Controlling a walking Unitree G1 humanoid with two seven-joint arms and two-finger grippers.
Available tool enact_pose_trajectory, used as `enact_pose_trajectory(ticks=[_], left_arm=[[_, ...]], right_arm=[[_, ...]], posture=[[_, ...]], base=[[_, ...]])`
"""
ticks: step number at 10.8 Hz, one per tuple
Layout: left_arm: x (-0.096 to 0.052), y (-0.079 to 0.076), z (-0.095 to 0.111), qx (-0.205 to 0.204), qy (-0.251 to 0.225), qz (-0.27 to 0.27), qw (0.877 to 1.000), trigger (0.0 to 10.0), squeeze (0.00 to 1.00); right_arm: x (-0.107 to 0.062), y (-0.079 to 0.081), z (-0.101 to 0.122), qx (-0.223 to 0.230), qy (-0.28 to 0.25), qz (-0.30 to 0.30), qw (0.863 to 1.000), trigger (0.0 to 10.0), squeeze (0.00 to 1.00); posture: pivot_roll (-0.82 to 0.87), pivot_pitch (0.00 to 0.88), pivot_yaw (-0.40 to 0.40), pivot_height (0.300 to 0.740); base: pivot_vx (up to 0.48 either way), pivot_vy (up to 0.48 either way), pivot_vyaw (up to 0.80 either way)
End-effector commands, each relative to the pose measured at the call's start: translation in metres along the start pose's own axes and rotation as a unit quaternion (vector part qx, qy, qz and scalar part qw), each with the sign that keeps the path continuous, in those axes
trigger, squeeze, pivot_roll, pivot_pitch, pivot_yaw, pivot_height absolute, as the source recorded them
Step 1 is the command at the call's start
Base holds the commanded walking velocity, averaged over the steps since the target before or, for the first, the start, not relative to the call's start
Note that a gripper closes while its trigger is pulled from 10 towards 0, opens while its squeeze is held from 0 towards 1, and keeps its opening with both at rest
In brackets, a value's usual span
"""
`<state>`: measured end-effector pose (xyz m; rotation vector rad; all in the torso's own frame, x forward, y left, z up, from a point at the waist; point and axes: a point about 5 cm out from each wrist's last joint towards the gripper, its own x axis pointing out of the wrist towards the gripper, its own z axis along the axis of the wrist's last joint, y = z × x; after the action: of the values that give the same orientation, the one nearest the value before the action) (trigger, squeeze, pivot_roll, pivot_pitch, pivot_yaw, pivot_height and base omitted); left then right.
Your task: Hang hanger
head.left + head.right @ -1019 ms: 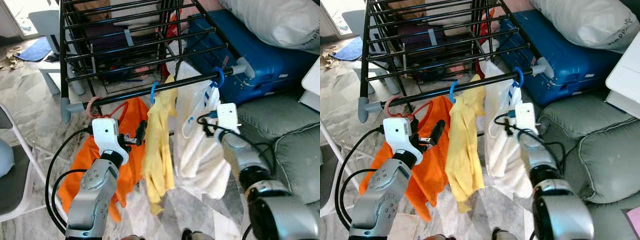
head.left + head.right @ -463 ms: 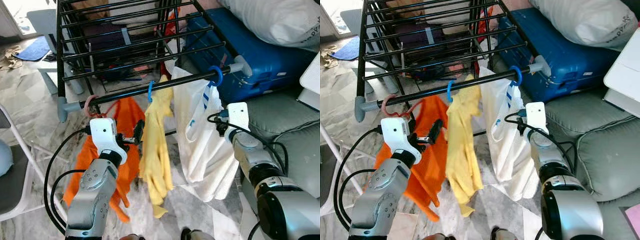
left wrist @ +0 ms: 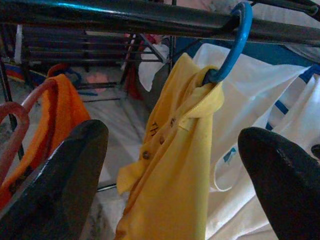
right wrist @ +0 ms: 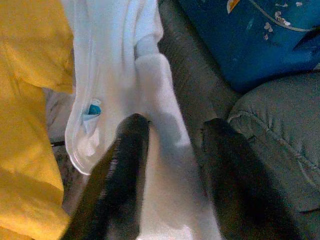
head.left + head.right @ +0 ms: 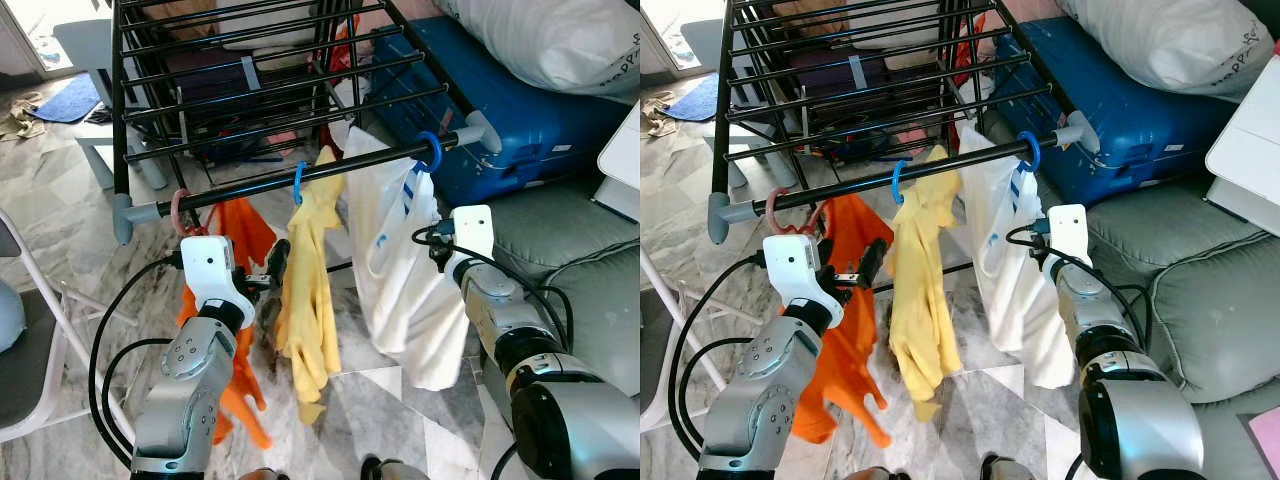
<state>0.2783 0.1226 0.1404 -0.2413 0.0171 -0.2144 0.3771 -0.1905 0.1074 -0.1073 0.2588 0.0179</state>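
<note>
Blue hanger (image 5: 432,152) on rail, above right claw (image 4: 172,165)

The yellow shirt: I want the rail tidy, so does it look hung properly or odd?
It looks askew. The yellow shirt hangs bunched from its collar on the blue hanger, drooping in folds below the black rail rather than spread out. The orange garment and white garment also hang crumpled.

Blue suitcase (image 5: 505,100) beside grey sofa (image 5: 590,290), white pillow (image 5: 560,40) atop.
</note>
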Motion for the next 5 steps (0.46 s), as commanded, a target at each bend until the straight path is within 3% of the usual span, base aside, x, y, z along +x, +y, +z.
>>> enact_pose_trajectory(ticks=[1,3,5], left_arm=[[0.0003,0.0025,0.0,0.01,0.001,0.007,1.0,10.0,0.0],[-0.0012,0.0031,-0.0009,0.01,0.0,0.01,1.0,10.0,0.0],[-0.0031,0.0025,-0.005,0.007,0.0,0.017,1.0,10.0,0.0]], right_arm=[[0.0011,0.0038,0.0018,0.004,-0.002,0.007,1.0,0.0,0.0],[0.0008,0.0031,0.0032,0.003,-0.012,0.004,1.0,0.0,0.0],[-0.0008,0.0053,0.0103,0.015,-0.054,0.011,0.998,0.0,0.0]], posture=[[-0.03,0.098,0.029,0.74],[-0.04,0.093,0.02,0.74],[-0.04,0.067,0.007,0.74]], base=[[0.0,0.0,0.0],[0.0,0.0,0.0],[0.0,0.0,0.0]])
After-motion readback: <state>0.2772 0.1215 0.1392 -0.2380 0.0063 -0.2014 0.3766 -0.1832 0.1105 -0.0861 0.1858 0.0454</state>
